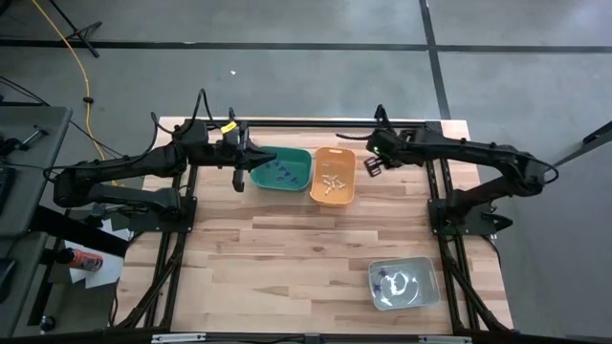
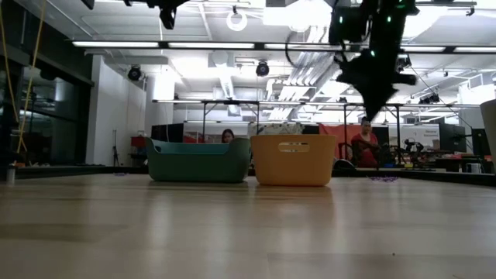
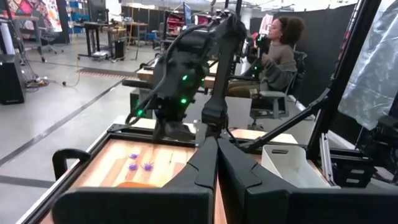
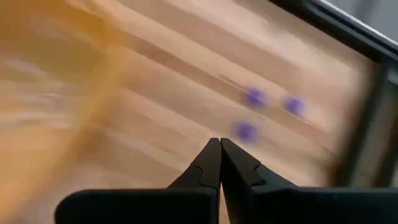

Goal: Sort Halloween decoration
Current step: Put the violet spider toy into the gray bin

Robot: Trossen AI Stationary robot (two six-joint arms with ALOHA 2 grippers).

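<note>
No readable text, brand, number or sign anywhere. Small pale shape on orange bin (image 2: 294,159) front, an open handle slot. Colourful wall panel (image 3: 28,12) in room behind, lettering illegible. Nothing legible on green bin (image 2: 200,161), arms or worktop (image 1: 287,258).

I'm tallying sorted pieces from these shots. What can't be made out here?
- Green bin, orange bin: low view, walls hide the contents.
- Grey bin: high view, trinkets too small to count.
- Purple trinkets: right wrist view, blurred shapeless.
- Left gripper: left wrist view, bottom edge cuts it off.
</note>
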